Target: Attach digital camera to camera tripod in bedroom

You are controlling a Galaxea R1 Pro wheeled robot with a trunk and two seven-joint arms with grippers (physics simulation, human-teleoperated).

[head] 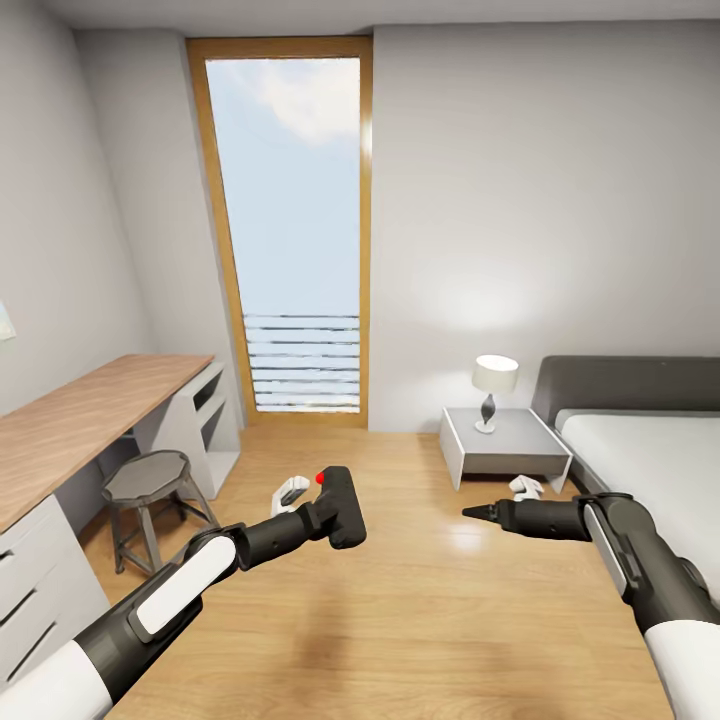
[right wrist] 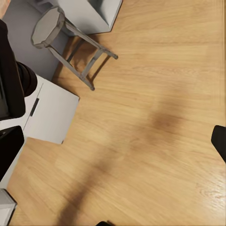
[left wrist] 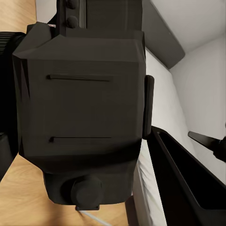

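Observation:
The digital camera (head: 340, 506), a black box with a red button on top, hangs above the wood floor in the middle of the bedroom. My left gripper (head: 326, 518) is shut on it. In the left wrist view the camera's dark body (left wrist: 80, 108) sits right in front of the lens. My right gripper (head: 472, 512) hovers to the camera's right at about the same height. Its fingers are wide open with nothing between them. The camera tripod is out of view.
A tall wood-framed window (head: 292, 230) is straight ahead. A wooden desk (head: 80, 410) and a grey stool (head: 145, 478) stand at the left. A nightstand (head: 505, 445) with a lamp (head: 493, 388) and the bed (head: 660, 460) stand at the right. Two small white parts of my own arms show at the wrists.

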